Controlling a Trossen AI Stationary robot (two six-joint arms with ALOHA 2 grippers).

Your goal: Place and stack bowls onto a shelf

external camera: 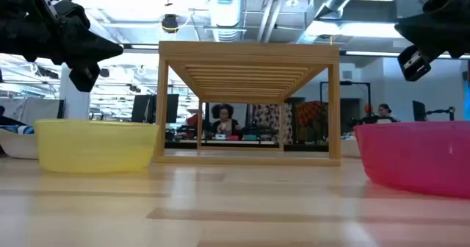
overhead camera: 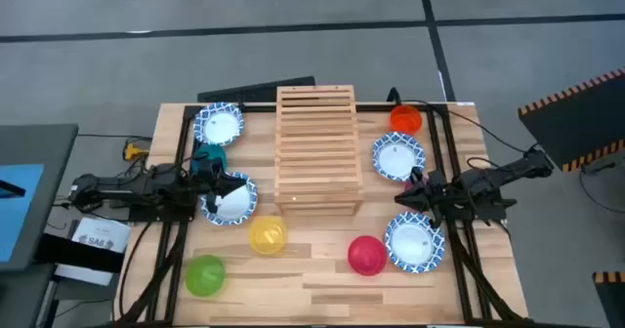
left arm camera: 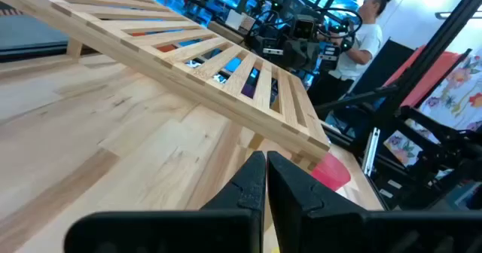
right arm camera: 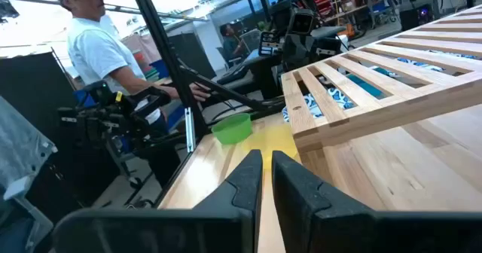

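Left gripper [left arm camera: 265, 179] closed, empty, hovering above the table. Right gripper [right arm camera: 261, 179] nearly closed, empty too. Shelf [overhead camera: 315, 148] sits bare between them; bowls [overhead camera: 228, 197] lie on the table around both.

text: none legible | white label [overhead camera: 101, 236] left of table: print too small to read

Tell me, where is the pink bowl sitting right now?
In the high view the pink bowl sits on the table's near right part, touching a blue-rimmed white bowl on its right, with the yellow bowl further left.
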